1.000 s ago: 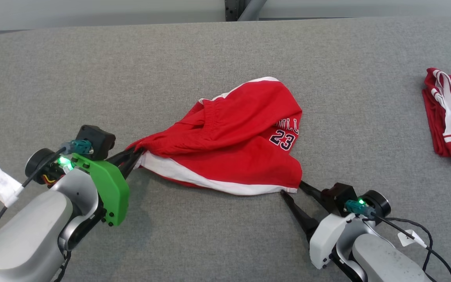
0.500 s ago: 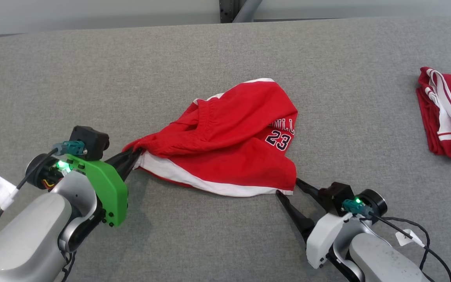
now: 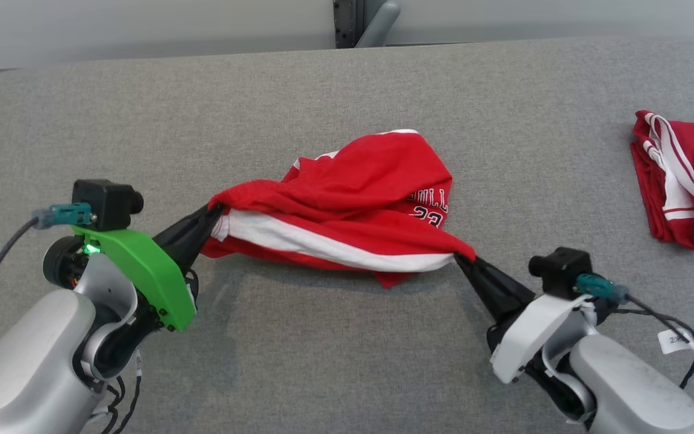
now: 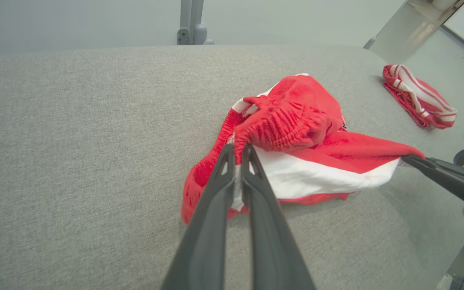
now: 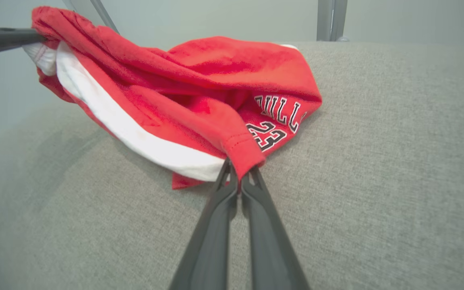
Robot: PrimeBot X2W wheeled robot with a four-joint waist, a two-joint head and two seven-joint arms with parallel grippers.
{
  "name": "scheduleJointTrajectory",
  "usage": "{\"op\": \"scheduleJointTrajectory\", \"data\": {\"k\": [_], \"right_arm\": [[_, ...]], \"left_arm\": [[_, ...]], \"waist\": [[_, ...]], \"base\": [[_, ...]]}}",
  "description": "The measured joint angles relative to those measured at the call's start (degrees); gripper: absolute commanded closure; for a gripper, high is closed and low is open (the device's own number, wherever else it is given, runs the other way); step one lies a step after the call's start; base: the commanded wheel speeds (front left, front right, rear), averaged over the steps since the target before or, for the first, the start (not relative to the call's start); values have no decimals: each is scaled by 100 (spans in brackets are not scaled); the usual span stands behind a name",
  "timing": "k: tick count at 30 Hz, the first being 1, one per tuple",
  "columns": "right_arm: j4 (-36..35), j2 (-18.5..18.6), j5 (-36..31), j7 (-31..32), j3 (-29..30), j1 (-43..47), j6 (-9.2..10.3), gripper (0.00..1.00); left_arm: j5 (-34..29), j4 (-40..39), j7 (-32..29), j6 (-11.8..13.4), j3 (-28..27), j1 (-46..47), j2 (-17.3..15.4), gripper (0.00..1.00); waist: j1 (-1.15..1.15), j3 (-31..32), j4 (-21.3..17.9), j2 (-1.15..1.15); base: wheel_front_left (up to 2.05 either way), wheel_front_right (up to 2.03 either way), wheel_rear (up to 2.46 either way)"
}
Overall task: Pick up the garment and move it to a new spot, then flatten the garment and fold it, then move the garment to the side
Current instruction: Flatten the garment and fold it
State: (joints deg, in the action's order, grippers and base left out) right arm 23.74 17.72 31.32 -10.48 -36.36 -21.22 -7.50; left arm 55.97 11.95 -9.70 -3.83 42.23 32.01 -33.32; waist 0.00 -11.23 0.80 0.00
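Red garment, long axis left to right

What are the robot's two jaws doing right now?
Left gripper: jaws shut on the red shorts, at the waistband.
Right gripper: jaws shut on the red shorts, at a hem corner.

Two garments: shorts, folded garment; two end effectors: left end effector, right end effector.

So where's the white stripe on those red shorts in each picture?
Head view: the white stripe lies centre, slanting across.
Left wrist view: right of centre, lower half.
Right wrist view: left of centre, running diagonally.
Shared landmark: the metal post beyond the table's far edge.
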Motion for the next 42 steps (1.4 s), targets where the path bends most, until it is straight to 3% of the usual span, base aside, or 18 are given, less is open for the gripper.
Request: {"op": "scheduleJointTrajectory", "data": {"k": [7,12,18,23,27,36,42], "right_arm": [[-1871,1110,1388,476,717,187,1,100],[-3118,1730,2067,838,1614,353,0,100],[-4001,2001,2481,1414,2711,9,1,100],[-3661,1863,2218,1756,3065,-1073,2,100],[-2942,1574,1679,2005,3138,-2329,0,100],[-1113,924,543,1985,2945,-5164,-4,100],[-283,512,114,1308,2911,-6389,-5,100]], "left_arm": [[1029,-1129,-68,78,-740,-31,-47,100],[1563,-2174,-290,482,-1095,86,-45,100],[1912,-3080,-953,1172,-1093,890,263,100],[1688,-2592,-1252,1408,-1054,1987,491,100],[1421,-1722,-1300,1371,-1051,2978,728,100],[1037,272,-975,780,-1129,4932,1393,100],[639,1386,-288,361,-1189,5859,1678,100]], "waist": [[0,227,-88,0],[0,337,-197,0],[0,93,-276,0],[0,-352,-291,0],[0,-845,-259,0],[1,-2003,-130,0],[1,-2615,-68,0]], "base": [[0,0,0],[0,0,0],[0,0,0],[0,0,0],[0,0,0],[0,0,0],[0,0,0]]}}
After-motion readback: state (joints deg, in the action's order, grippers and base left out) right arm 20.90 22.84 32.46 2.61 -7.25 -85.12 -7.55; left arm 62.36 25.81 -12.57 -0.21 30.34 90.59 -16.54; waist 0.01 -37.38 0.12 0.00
